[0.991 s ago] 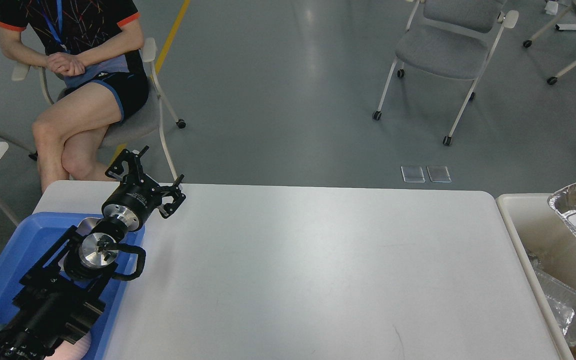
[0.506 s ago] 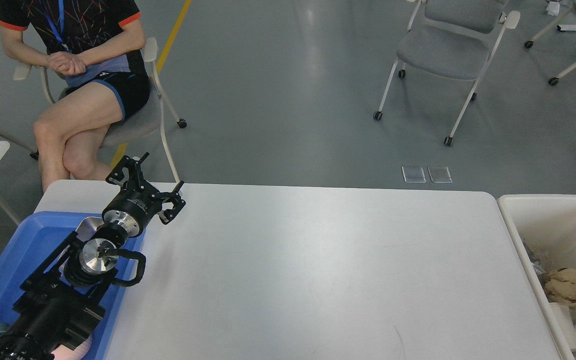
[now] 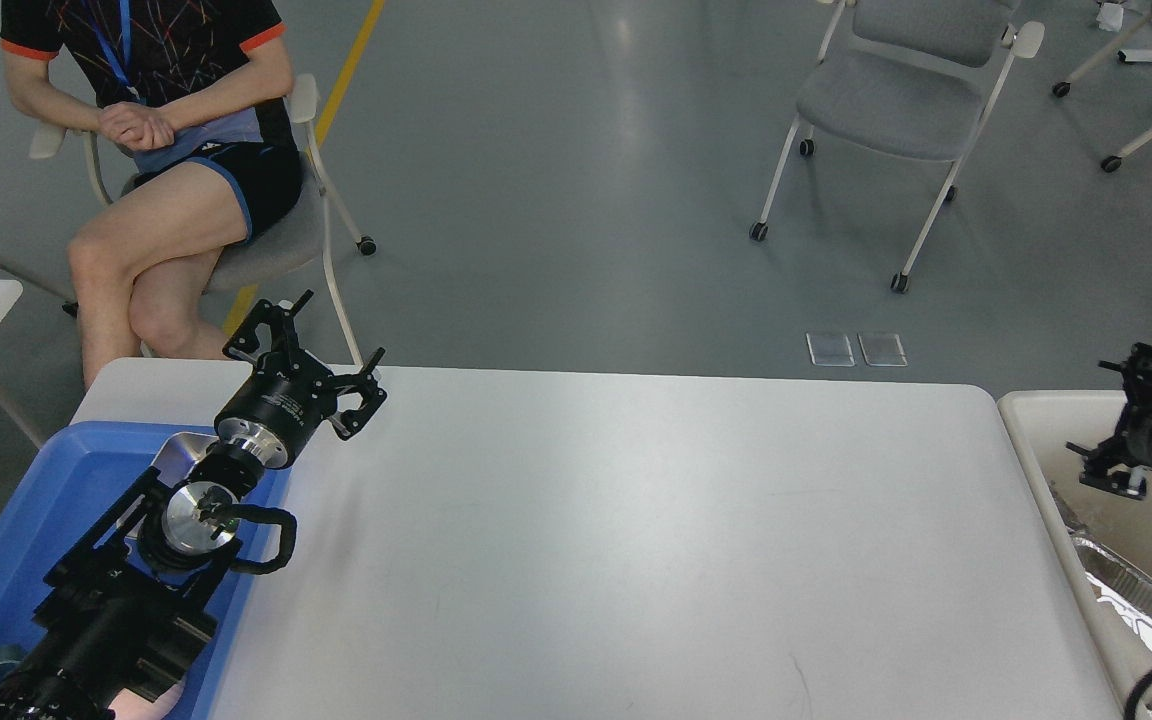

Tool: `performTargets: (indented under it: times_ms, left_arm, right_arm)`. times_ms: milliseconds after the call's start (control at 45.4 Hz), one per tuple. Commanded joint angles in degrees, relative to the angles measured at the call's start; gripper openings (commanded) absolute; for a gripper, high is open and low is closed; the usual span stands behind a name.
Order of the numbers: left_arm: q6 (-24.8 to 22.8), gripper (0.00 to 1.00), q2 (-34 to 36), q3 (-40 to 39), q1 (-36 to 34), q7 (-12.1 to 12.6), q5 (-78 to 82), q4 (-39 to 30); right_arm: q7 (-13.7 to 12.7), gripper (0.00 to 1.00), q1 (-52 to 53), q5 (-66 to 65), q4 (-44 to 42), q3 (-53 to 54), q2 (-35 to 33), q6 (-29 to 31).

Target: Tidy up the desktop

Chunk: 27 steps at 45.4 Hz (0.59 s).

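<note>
The desktop (image 3: pixel 636 520) fills the middle of the view, a big white slab with rounded corners and a faint dark scratch down at six o'clock, and there is nothing loose lying on it. At nine o'clock the left gripper (image 3: pixel 321 345) hangs over the far left corner, fingers spread wide, holding nothing; below it, at eight o'clock, sits the blue tray (image 3: pixel 46 500) with the arm across it. Over at three o'clock the right gripper (image 3: pixel 1131 425) pokes in above the bin (image 3: pixel 1046 450) — fingers apart there too, nothing between them, foil trays (image 3: pixel 1136 600) lying in the bin beneath. A seated person (image 3: pixel 166 150) watches from eleven o'clock, empty chair (image 3: pixel 896 90) at one. As for handling: the desktop looks rigid, heavy and slick — not a thing to pick up but a surface to clear, and anything slid across it would likely glide easily toward an edge. By the look of things the tidying is close to done, both arms free for whatever remains.
</note>
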Motion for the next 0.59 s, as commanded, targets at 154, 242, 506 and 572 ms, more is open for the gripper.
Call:
performTargets:
  times_ms: [154,242,506,572]
  left_arm:
    - [0.4,0.97,-0.2,-0.6,0.5,-0.3,-0.2,0.0]
    - [0.4,0.97,-0.2,-0.7,0.5,-0.3,-0.2,0.0]
    - [1.0,0.97,-0.6,-0.7,0.5,-0.3,-0.3,0.1]
    - [1.0,0.97,-0.6,-0.7,0.5,-0.3,-0.3,0.1]
  right_arm:
    - [21.7,1.00,2.8,1.7,3.0,7.7,12.3,0.4]
    - [39.5,1.00,1.9,1.7,3.5,7.9,14.9,0.3]
    - [53.3,1.00,-2.8,1.8,3.8,7.8,22.8,0.9]
    - [53.3,1.00,-3.5,1.8,3.8,7.7,23.7,0.9]
